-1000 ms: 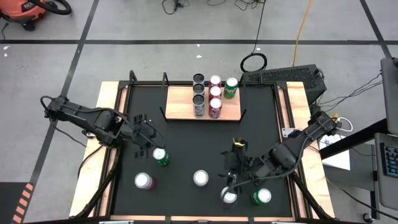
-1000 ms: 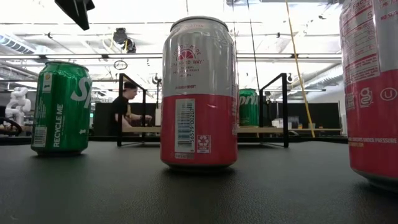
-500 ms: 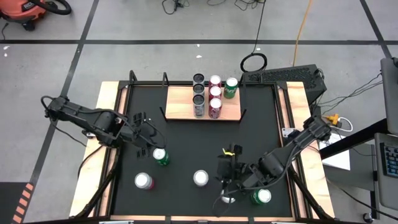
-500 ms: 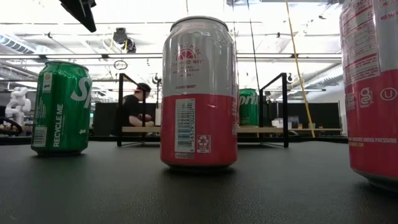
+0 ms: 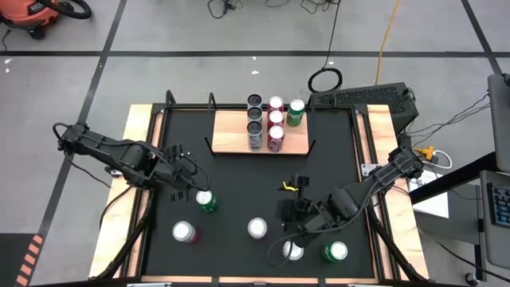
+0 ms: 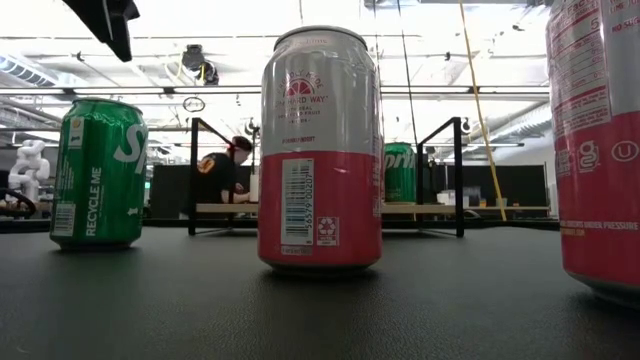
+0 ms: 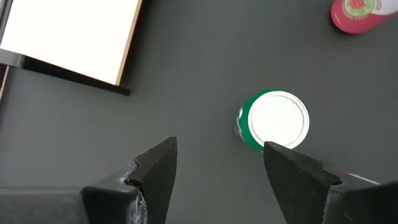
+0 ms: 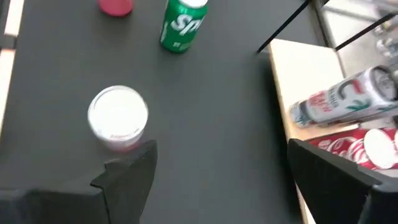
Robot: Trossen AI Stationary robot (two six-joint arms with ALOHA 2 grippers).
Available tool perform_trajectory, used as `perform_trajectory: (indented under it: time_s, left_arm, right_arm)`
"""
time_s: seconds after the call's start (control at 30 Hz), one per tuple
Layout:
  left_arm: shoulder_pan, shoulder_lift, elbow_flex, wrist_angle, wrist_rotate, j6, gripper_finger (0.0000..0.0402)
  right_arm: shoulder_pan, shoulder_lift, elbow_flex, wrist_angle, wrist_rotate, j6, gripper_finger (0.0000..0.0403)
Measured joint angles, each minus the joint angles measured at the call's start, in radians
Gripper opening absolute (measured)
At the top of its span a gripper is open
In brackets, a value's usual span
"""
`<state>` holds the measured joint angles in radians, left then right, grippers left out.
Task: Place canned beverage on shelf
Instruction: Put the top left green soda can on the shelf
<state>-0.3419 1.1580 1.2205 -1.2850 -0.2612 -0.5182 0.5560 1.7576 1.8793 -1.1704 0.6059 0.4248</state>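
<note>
The shelf (image 5: 239, 135), a light wooden board, lies at the far middle of the black mat and carries several upright cans (image 5: 276, 118). Loose cans stand on the mat: a green one (image 5: 205, 201), a pink-and-white one (image 5: 184, 232), a white-topped one (image 5: 256, 228), another (image 5: 292, 251) and a green one (image 5: 335, 252). My left gripper (image 5: 182, 172) hangs open above the mat, just left of the green can (image 7: 273, 121). My right gripper (image 5: 288, 212) hovers open near the white-topped can (image 8: 118, 117), clear of it.
Black frame posts (image 5: 169, 99) stand at the mat's far corners, and wooden strips (image 5: 135, 183) edge its sides. Bare mat lies between the shelf and the loose cans. In the low view a person (image 6: 222, 172) shows behind the table, and one left gripper finger (image 6: 105, 20) hangs above the green can (image 6: 98, 172).
My right gripper has shifted a little toward the table's left edge, sunk slightly and rolled at the wrist, uncovering the near white-topped can; it stays open. My left gripper has tipped slightly in place. No can has moved.
</note>
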Motion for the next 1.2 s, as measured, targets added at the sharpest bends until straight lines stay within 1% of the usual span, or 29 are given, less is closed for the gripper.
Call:
perform_trajectory:
  time_s: [0.13, 0.23, 0.33, 0.47, 0.53, 0.73, 0.8, 0.9, 1.07, 1.13, 1.2]
  left_arm:
    - [-0.005, 0.0, 0.0, -0.005, 0.017, -0.032, 0.0242]
    - [-0.014, 0.0, 0.0, 0.0, 0.016, -0.043, 0.0242]
    - [-0.031, 0.0, -0.008, 0.048, -0.018, -0.038, 0.0242]
    - [-0.067, 0.0, -0.055, 0.131, -0.024, -0.05, 0.0242]
    - [-0.086, 0.005, -0.088, 0.171, -0.025, -0.05, 0.0242]
    - [-0.129, 0.014, -0.151, 0.23, -0.045, -0.053, 0.0245]
    - [-0.139, 0.014, -0.157, 0.259, -0.057, -0.052, 0.0255]
    - [-0.14, 0.013, -0.166, 0.328, -0.064, -0.042, 0.0284]
    - [-0.138, 0.013, -0.196, 0.356, -0.064, -0.033, 0.0346]
    - [-0.136, 0.014, -0.201, 0.351, -0.066, -0.059, 0.0362]
    - [-0.137, 0.014, -0.201, 0.352, -0.066, -0.078, 0.037]
  right_arm:
    - [0.0, 0.0, 0.0, -0.018, -0.059, 0.005, 0.0338]
    - [0.007, 0.0, 0.0, -0.017, -0.062, 0.008, 0.0338]
    - [0.018, 0.0, 0.0, -0.01, -0.062, 0.007, 0.0338]
    - [0.03, 0.0, 0.0, -0.008, -0.063, 0.025, 0.0338]
    - [0.039, 0.0, 0.0, -0.007, -0.082, 0.053, 0.0338]
    - [0.077, 0.0, 0.0, 0.015, -0.086, 0.086, 0.0338]
    - [0.086, 0.0, 0.0, 0.02, -0.086, 0.086, 0.0338]
    - [0.095, 0.0, 0.0, 0.019, -0.085, 0.087, 0.0338]
    - [0.108, 0.0, 0.0, 0.018, -0.084, 0.087, 0.0338]
    - [0.114, 0.0, 0.0, 0.016, -0.084, 0.086, 0.0338]
    - [0.119, 0.0, 0.0, 0.012, -0.084, 0.083, 0.0338]
